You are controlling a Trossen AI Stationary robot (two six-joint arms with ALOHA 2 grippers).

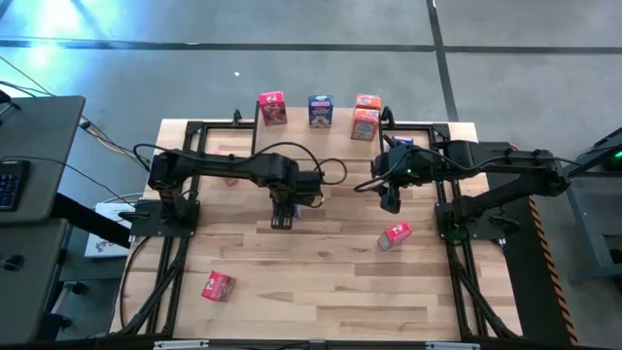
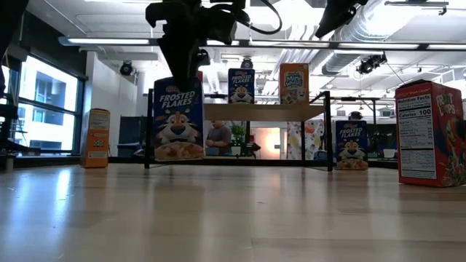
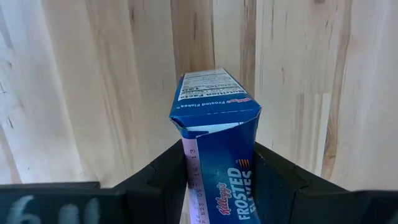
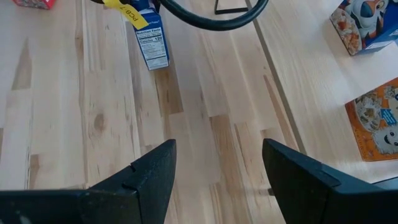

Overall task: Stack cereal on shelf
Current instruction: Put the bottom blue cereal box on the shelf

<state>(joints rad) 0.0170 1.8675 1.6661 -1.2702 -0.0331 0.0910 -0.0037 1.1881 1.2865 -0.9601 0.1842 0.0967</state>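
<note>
Left wrist view shows the blue cereal box [image 3: 214,124] pinched between the left gripper's [image 3: 217,186] two dark fingers, which press its broad faces, its far end standing out past the fingertips over bare table [image 3: 93,93]. In the low view the same box [image 2: 178,120] hangs upright from that gripper [image 2: 182,62], its bottom edge close to the tabletop, in front of the shelf's left leg. The shelf [image 2: 262,111] stands behind it with a blue box [image 2: 241,86] and a white-and-orange box [image 2: 294,84] already on its plank.

To do this step well, I judge the box must be lifted clear of the plank's front edge before it travels forward, kept upright so it lands flat, and set in a free stretch of plank without nudging the boxes already there. The grip sits high on the box, so a slow move should keep it from swinging.

The left arm reaches from the table's left side to its middle, its gripper [image 1: 283,209] pointing down. The right gripper [image 1: 390,199] hovers near the shelf's right end, holding nothing; its fingers [image 4: 155,171] stand apart over bare wood. Two pink-red boxes lie on the table, one near the right arm [image 1: 395,234], one near the front left [image 1: 217,285].
</note>
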